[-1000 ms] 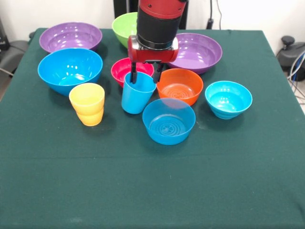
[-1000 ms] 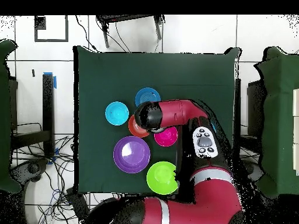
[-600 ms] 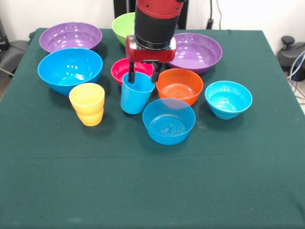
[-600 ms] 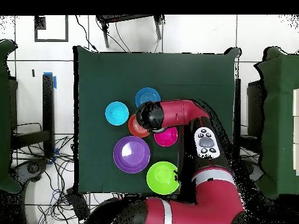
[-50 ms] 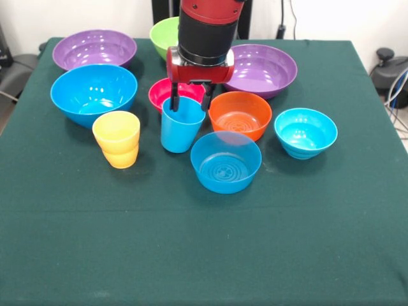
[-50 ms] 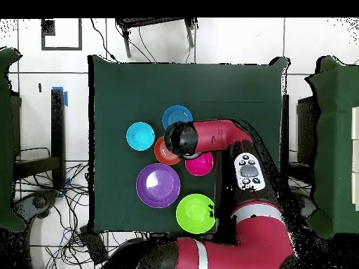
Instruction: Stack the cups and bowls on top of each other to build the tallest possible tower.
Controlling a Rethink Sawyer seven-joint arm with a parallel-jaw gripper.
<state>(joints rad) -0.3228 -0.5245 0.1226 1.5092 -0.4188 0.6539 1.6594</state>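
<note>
The sky-blue cup (image 5: 182, 125) stands upright mid-table. My gripper (image 5: 189, 102) hangs right over its mouth, open: the left finger dips inside the rim and the right finger sits at the rim's right edge. The yellow cup (image 5: 116, 138) stands to its left. Bowls surround them: a pink-red bowl (image 5: 160, 94), an orange bowl (image 5: 240, 114), a blue bowl (image 5: 225, 162), a light-blue bowl (image 5: 305, 132) and a large blue bowl (image 5: 94, 93). No tower shows; each piece rests singly. In the overhead view the arm's head (image 6: 181, 139) hides both the gripper and the cup.
At the back stand two purple bowls (image 5: 94, 49) (image 5: 264, 69) and a lime green bowl (image 5: 164, 32). The green cloth (image 5: 204, 255) stretches bare toward the front edge. Overhead, the arm covers the table's right part (image 6: 242, 171).
The blue cup leaned a second ago and now stands upright, a little further left. The gripper shifted slightly left, with its fingers the same distance apart.
</note>
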